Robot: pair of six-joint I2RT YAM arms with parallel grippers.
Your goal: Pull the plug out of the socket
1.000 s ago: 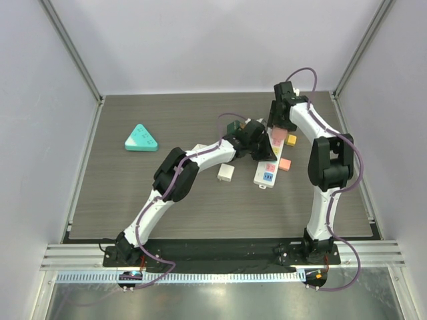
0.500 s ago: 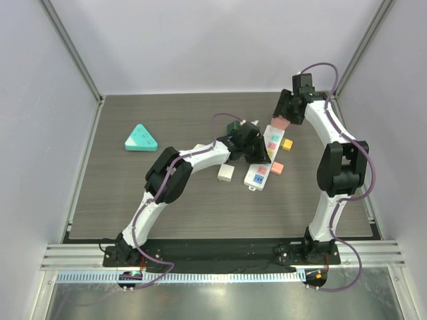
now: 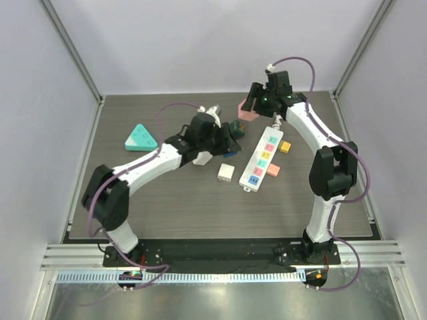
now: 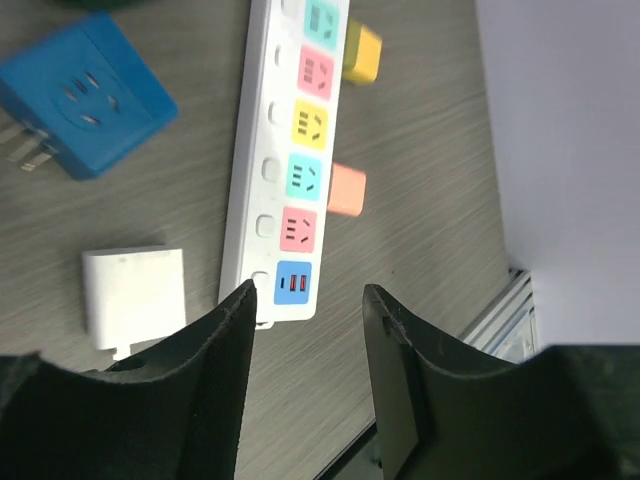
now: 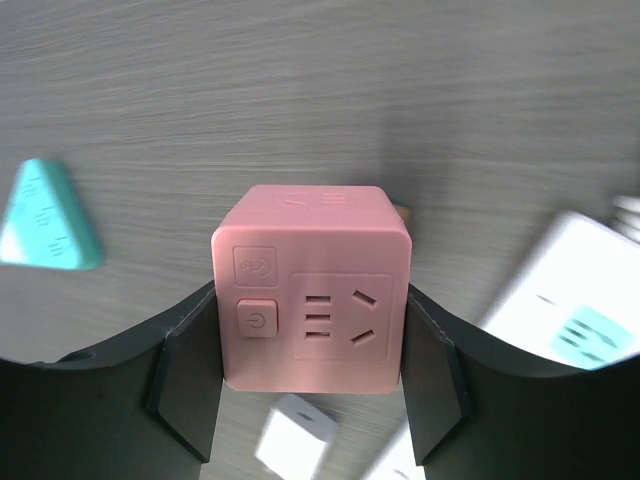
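Right gripper [image 5: 310, 375] is clamped on the pink plug [image 5: 310, 290], apart from the power strip [image 3: 261, 157], up by the table [image 3: 167, 200]'s far edge near the back wall [image 3: 200, 47]. Left gripper [image 4: 307, 300] hangs with fingers spread, just left of the strip. Roomiest stretch is the near-left tabletop: grey woodgrain, pale walls on three sides.

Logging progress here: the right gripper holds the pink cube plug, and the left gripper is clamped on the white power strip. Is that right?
Not quite. The left gripper is open and grips nothing: the left wrist view shows its fingers apart, with the white power strip lying beyond them on the table. The right gripper does hold the pink cube plug.
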